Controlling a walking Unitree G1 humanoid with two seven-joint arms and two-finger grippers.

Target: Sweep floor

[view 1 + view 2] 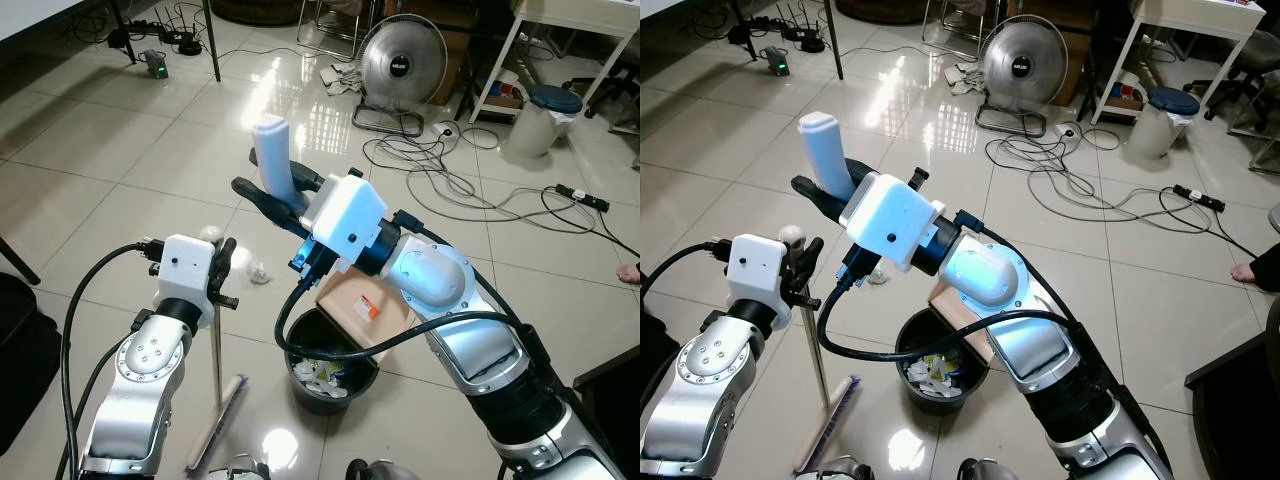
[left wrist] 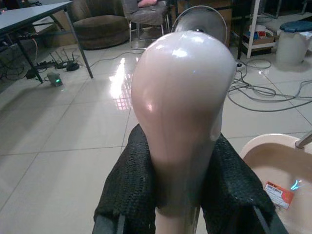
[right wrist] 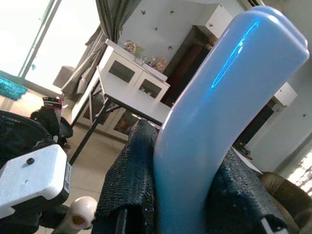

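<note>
At about 8 o'clock in the head views, the left gripper point(image 1: 222, 262) is pinched on the rounded cream top of the broom handle point(image 1: 216, 350), which runs down as a thin metal rod to the broom head point(image 1: 217, 425) lying on the tile floor point(image 1: 120, 160) at 7 o'clock. The left wrist view shows that cream knob point(image 2: 183, 117) squeezed between the two black fingers point(image 2: 127, 187).

Near the centre, the right gripper point(image 1: 268, 195) is clamped on the pale blue dustpan handle point(image 1: 273, 155), which stands upright (in the right wrist view the blue handle point(image 3: 219, 126) sits tight between the black pads point(image 3: 131, 180)). The tan dustpan point(image 1: 362, 305) hangs tilted just below the right arm, its lower edge over the rim of the black bin point(image 1: 330, 385) at 6 o'clock, which holds scraps of paper.

A crumpled white scrap point(image 1: 258, 272) lies on the floor just beside the left gripper. At 1 o'clock stand a floor fan point(image 1: 402, 62) and loose cables point(image 1: 450, 185); a white lidded bucket point(image 1: 540, 120) is at 2 o'clock.
</note>
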